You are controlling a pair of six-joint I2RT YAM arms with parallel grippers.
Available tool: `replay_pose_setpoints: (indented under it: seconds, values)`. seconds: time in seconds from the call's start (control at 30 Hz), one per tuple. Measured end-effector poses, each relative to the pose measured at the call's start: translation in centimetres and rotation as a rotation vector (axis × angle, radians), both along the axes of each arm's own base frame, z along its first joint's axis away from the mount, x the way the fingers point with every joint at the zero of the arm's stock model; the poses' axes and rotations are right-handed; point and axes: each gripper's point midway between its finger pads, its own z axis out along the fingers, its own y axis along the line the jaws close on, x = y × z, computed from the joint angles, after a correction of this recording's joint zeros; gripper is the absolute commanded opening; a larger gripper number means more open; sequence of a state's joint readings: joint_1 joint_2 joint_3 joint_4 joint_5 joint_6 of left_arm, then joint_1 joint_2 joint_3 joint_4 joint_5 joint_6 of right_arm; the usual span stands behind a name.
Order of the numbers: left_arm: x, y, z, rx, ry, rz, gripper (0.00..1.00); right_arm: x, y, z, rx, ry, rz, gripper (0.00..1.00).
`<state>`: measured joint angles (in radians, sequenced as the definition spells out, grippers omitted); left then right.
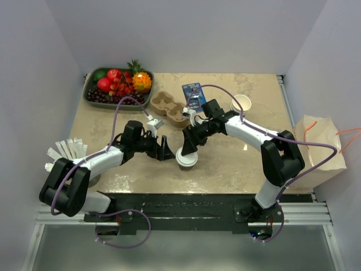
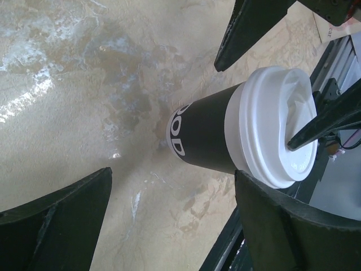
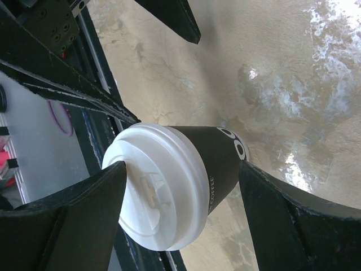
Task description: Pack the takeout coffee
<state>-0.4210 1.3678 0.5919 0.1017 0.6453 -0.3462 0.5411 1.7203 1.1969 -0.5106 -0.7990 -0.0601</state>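
Note:
The takeout coffee [image 1: 186, 158], a dark cup with a white lid, stands upright near the table's front middle. My right gripper [image 1: 189, 145] is open just above it. In the right wrist view [image 3: 180, 169] its fingers straddle the lid [image 3: 161, 192], one fingertip [image 3: 115, 172] at the lid's top and the other beside the cup wall [image 3: 225, 158]. My left gripper [image 1: 167, 152] is open and empty just left of the cup. In the left wrist view [image 2: 172, 176] the cup [image 2: 206, 135] lies ahead, close to one finger [image 2: 248, 186].
A brown pulp cup carrier [image 1: 169, 107] lies behind the grippers. A blue packet [image 1: 193, 95] and a lidless cup [image 1: 241, 103] are at the back right. A fruit tray [image 1: 93, 97] sits back left, a paper bag [image 1: 321, 149] off the right edge, and fanned white items [image 1: 67, 149] at the left.

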Motion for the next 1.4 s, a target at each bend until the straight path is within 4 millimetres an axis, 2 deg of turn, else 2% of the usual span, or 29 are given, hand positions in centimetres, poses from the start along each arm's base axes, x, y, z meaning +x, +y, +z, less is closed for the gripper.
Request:
replay_pose_setpoints:
  seconds: [0.17, 0.3, 0.37, 0.77, 0.9, 1.13, 1.4]
  values:
    - [0.0, 0.2, 0.5, 0.012, -0.031, -0.02, 0.98, 0.1, 0.2, 0.1, 0.002, -0.002, 0.002, 0.82]
    - [0.2, 0.1, 2.9, -0.036, -0.111, -0.041, 0.97, 0.5, 0.3, 0.3, 0.006, -0.018, 0.002, 0.82]
    - [0.3, -0.2, 3.3, -0.052, -0.128, -0.048, 0.97, 0.6, 0.4, 0.4, 0.007, -0.02, 0.003, 0.82]
    - [0.2, -0.4, 1.1, -0.041, -0.026, -0.041, 0.97, 0.7, 0.4, 0.3, 0.005, -0.021, 0.004, 0.82]
    - [0.3, -0.4, 1.3, -0.048, -0.023, -0.036, 0.98, 0.7, 0.4, 0.3, 0.005, -0.022, 0.004, 0.82]
    - [0.6, -1.0, 2.9, -0.095, -0.07, -0.048, 0.98, 0.8, 0.4, 0.2, 0.0, -0.026, 0.0, 0.82]
    - [0.5, -1.0, 1.9, -0.09, -0.023, -0.044, 0.97, 0.9, 0.4, 0.2, -0.001, -0.032, -0.002, 0.82]
